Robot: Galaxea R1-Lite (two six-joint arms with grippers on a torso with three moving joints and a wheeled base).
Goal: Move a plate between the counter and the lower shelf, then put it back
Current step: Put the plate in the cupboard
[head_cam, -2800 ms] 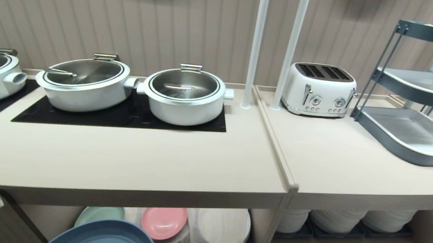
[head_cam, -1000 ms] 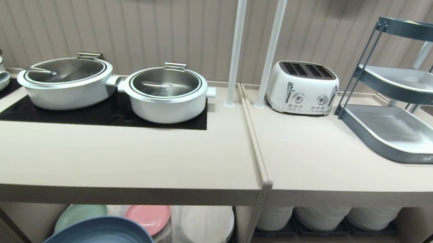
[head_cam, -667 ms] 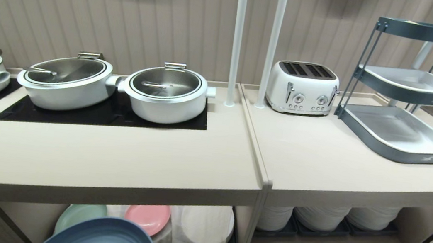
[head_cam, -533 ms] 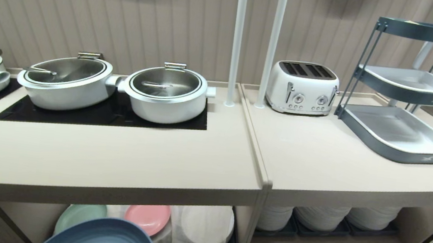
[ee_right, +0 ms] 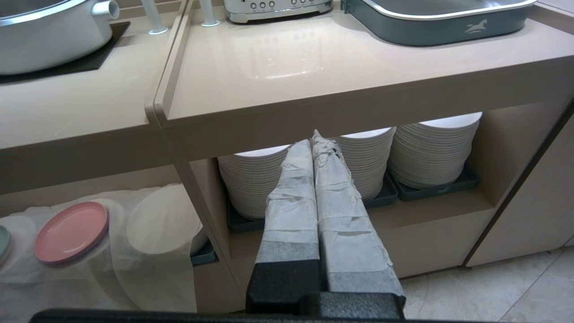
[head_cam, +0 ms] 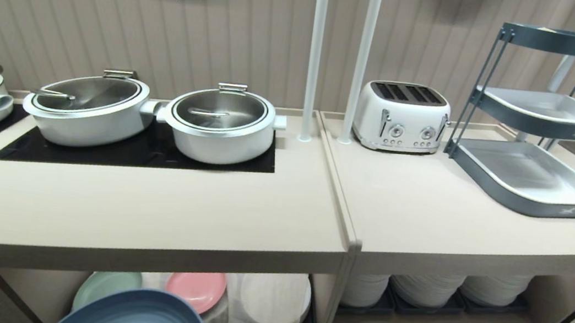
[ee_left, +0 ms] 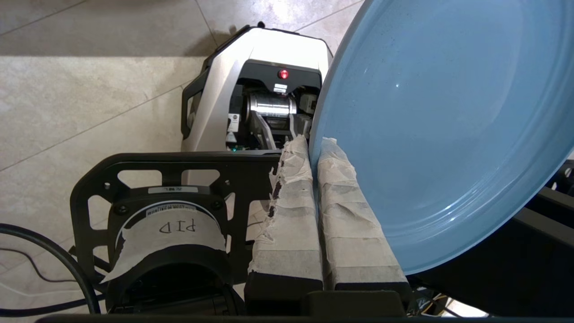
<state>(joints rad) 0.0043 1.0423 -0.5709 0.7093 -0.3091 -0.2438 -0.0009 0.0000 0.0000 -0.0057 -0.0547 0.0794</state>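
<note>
The light blue plate (head_cam: 139, 320) hangs low in front of the counter (head_cam: 136, 214), below its front edge and just outside the lower shelf (head_cam: 263, 303). My left gripper (ee_left: 314, 143) is shut on the plate (ee_left: 448, 125), one taped finger on each face of its rim. The plate is tilted, with the floor and the robot's base behind it. My right gripper (ee_right: 316, 137) is shut on nothing and points at the compartment of white plate stacks (ee_right: 367, 161). On the shelf's white cloth lie a mint green plate (head_cam: 102, 284) and a pink plate (head_cam: 196, 288).
Three lidded white pots (head_cam: 220, 125) sit on the black cooktop panels. Two white poles (head_cam: 314, 54) rise at the seam between the tops. The adjoining top bears a white toaster (head_cam: 401, 118) and a grey tiered tray stand (head_cam: 537, 122).
The whole picture slid left early on, so the camera moved. Over the last second nothing has visibly moved; the plate stays gripped in the same place.
</note>
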